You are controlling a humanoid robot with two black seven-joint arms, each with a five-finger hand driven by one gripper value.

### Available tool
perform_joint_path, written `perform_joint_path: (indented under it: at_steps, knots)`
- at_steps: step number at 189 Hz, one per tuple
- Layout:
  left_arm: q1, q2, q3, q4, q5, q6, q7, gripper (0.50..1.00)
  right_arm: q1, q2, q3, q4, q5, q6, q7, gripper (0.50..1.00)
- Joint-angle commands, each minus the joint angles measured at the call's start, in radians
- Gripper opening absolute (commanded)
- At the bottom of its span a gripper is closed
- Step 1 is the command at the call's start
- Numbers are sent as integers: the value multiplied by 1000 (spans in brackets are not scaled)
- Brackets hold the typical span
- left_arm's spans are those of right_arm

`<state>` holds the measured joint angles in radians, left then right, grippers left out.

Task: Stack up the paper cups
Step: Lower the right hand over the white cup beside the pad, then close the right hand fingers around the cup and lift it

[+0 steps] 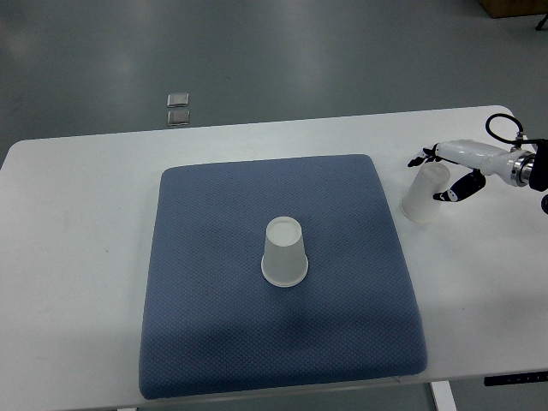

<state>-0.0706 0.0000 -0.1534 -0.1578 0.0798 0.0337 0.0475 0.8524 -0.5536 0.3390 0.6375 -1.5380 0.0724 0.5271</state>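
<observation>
A white paper cup [283,252] stands upside down near the middle of the blue mat [205,282]. A second white paper cup [424,195] stands upside down at the mat's right edge, on the white table. My right hand [443,175] comes in from the right edge and its fingers are curled around this second cup. The left arm does not show.
The white table [77,257] carries the mat. Two small grey squares [178,109] lie on the floor beyond the table's far edge. A brown box corner [514,7] shows at the top right.
</observation>
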Motion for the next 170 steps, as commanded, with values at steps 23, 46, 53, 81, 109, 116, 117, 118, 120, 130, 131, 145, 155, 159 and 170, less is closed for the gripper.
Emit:
perform_joint_path:
  at_steps: [23,46,53,81,109,116,117,118,120,130,131,145,155,159,170]
  knots:
    - [0,0,0,0,0,0,0,1000,1,0,-3,-10,-1,3,1,678]
    - [0,0,0,0,0,0,0,1000,-1,-2,-3,-10,-1,3,1,629]
    - [0,0,0,1,0,0,0,1000,-1,-3,-3,-10,-1,3,1,611]
    - [0,0,0,0,0,0,0,1000,2,-12,2,-9,1,0,2,539]
    - [0,0,0,0,0,0,0,1000,50,-34,6,13,12,1,22,500]
    - [0,0,0,0,0,0,0,1000,60,-46,9,27,15,1,24,500]
    - [0,0,0,0,0,0,0,1000,65,-52,9,36,16,1,24,500]
    - [0,0,0,0,0,0,0,1000,65,-52,9,36,16,1,24,500]
    - [0,0,0,0,0,0,0,1000,70,-57,11,44,16,1,24,500]
    - [0,0,0,0,0,0,0,1000,93,-89,14,99,22,3,24,500]
    - [0,0,0,0,0,0,0,1000,93,-89,14,99,22,3,24,500]
    - [0,0,0,0,0,0,0,1000,116,-141,20,192,45,3,25,500]
    - [0,0,0,1,0,0,0,1000,136,-169,20,261,67,3,24,500]
    - [0,0,0,0,0,0,0,1000,146,-178,20,287,76,6,25,500]
    - [0,0,0,0,0,0,0,1000,172,-203,20,349,95,13,24,500]
